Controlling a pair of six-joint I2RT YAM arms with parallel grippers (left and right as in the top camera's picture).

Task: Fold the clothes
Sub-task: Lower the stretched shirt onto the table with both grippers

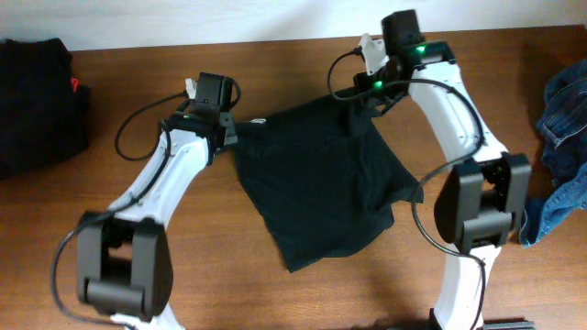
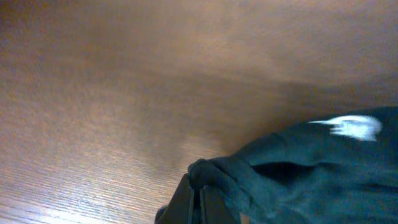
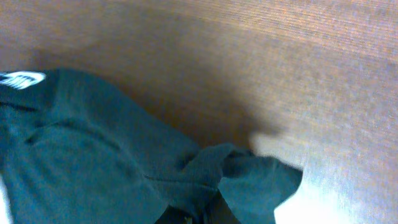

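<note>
A black T-shirt [image 1: 321,188] lies spread in the middle of the table, its top edge lifted between both arms. My left gripper [image 1: 229,128] is shut on the shirt's left top corner; in the left wrist view the cloth [image 2: 298,180] bunches over the closed fingers [image 2: 199,202]. My right gripper [image 1: 367,96] is shut on the right top corner; in the right wrist view the dark cloth [image 3: 93,149] folds over the fingers [image 3: 211,214]. A white neck label [image 2: 351,126] shows, also in the right wrist view [image 3: 22,79].
A pile of black clothes [image 1: 37,101] with a red spot lies at the far left. A blue denim garment [image 1: 559,147] lies at the right edge. The wooden table [image 1: 183,293] runs to a pale wall at the back.
</note>
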